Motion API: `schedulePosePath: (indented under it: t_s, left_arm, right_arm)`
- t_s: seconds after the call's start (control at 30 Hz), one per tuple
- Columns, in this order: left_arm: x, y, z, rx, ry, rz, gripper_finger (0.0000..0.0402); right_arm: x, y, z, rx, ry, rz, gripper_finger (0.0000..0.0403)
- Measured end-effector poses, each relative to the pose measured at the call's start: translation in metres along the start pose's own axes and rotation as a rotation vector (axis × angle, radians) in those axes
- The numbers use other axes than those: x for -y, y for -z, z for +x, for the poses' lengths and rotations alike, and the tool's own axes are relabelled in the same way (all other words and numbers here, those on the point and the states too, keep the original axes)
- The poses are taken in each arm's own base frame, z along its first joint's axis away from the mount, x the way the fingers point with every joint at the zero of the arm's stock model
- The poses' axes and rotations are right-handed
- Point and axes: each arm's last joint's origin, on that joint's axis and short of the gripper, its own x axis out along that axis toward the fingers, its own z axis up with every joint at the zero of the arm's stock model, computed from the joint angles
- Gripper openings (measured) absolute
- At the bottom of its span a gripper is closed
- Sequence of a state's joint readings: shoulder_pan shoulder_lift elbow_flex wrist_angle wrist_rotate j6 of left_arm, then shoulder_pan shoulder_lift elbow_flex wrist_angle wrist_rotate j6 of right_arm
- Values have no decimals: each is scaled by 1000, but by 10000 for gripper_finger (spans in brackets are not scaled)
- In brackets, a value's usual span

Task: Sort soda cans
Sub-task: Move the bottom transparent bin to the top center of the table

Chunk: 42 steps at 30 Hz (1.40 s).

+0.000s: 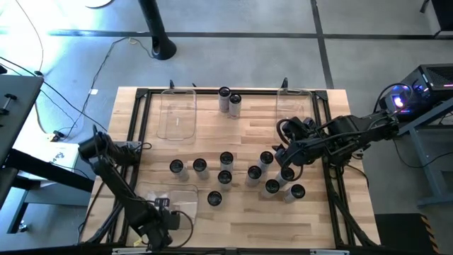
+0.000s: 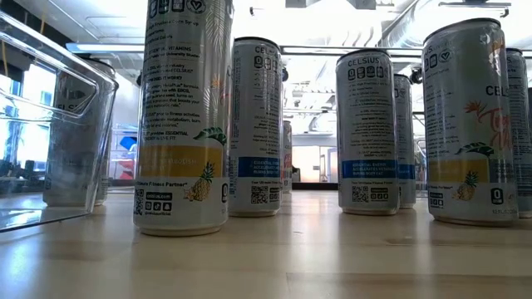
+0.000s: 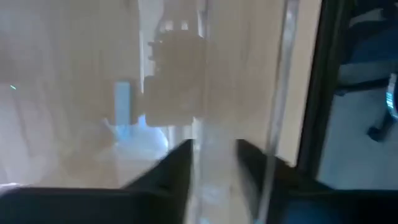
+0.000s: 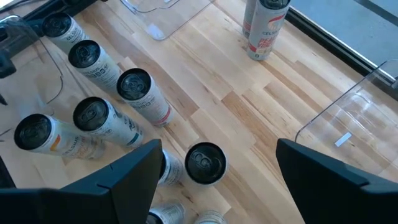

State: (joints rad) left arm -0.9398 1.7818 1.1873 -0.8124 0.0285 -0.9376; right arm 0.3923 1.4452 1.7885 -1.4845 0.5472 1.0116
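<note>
Pale wood-plank surface (image 1: 248, 127), tall slim silver-sided aluminium soda cans (image 1: 225, 176) standing upright: rigid, slick, tippy, so best pinched mid-body. Right hand (image 4: 214, 177) hovers wide over one; left hand (image 3: 213, 163) narrow at a clear plastic bin (image 1: 177, 113), empty as far as shows

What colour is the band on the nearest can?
Yellow, with a pineapple picture, on the soda can; the low view shows it best.

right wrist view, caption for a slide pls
Open right gripper hovering above upright soda cans on the wooden table, clear bin alongside.
</note>
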Motion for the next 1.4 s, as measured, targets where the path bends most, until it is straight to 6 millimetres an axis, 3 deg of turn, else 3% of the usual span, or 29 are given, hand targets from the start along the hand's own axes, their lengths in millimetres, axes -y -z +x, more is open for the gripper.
schedulePosePath:
  t_s: [0.07,0.23,0.5,0.67,0.87,1.07,1.2,1.4]
  left_arm:
    - [1,-1,0,-23,35,7,27]
    - [1,1,-17,-39,115,-24,7]
    - [0,9,-94,56,322,-133,1]
    - [-5,13,-122,49,298,-138,1]
    - [2,9,-164,101,389,-42,1]
    - [-1,-3,-224,202,513,-95,0]
    - [-17,-13,-270,414,510,-138,0]
    - [-73,-38,-318,748,275,-205,0]
  right_arm:
    - [0,0,0,0,0,-1,311]
    - [0,0,0,0,0,-19,311]
    - [0,-1,0,22,14,-53,311]
    - [0,-1,0,33,22,-80,311]
    - [0,-1,0,35,24,-97,311]
    - [1,-1,0,34,25,-131,311]
    - [1,-2,0,34,27,-130,311]
    - [1,-2,1,34,29,-129,311]
